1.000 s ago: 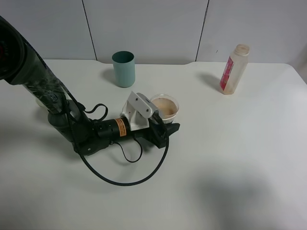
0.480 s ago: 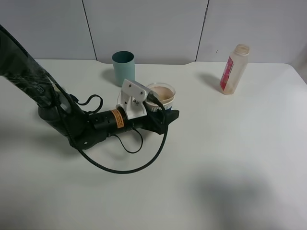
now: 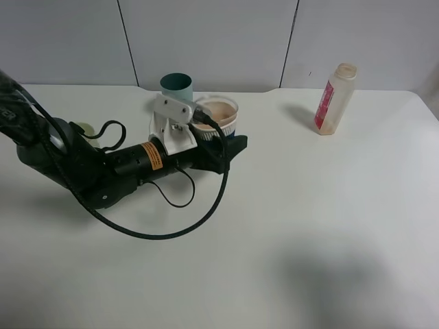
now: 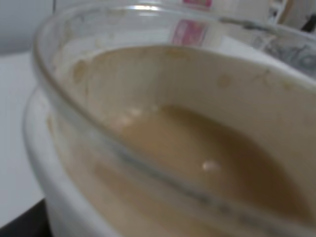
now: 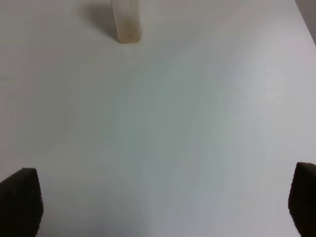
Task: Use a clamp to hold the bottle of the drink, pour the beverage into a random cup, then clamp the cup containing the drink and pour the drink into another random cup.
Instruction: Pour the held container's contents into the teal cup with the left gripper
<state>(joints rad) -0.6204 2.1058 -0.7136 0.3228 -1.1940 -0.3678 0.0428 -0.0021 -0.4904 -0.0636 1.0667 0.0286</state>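
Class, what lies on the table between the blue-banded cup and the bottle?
Nothing: in the exterior high view, only bare table separates the blue-banded cup from the bottle.

The thick, round black left arm (image 3: 103, 181) carries near its wrist a small orange-yellow label (image 3: 152, 156); the tiny print on it cannot be read. A pale grey-white angular metal plate (image 3: 171, 130) is fixed on the wrist. A thin black cable (image 3: 161, 237) hangs from the arm in loops. Of the right hand (image 5: 160, 207) only two dark, blurred fingertips (image 5: 22, 200) show.
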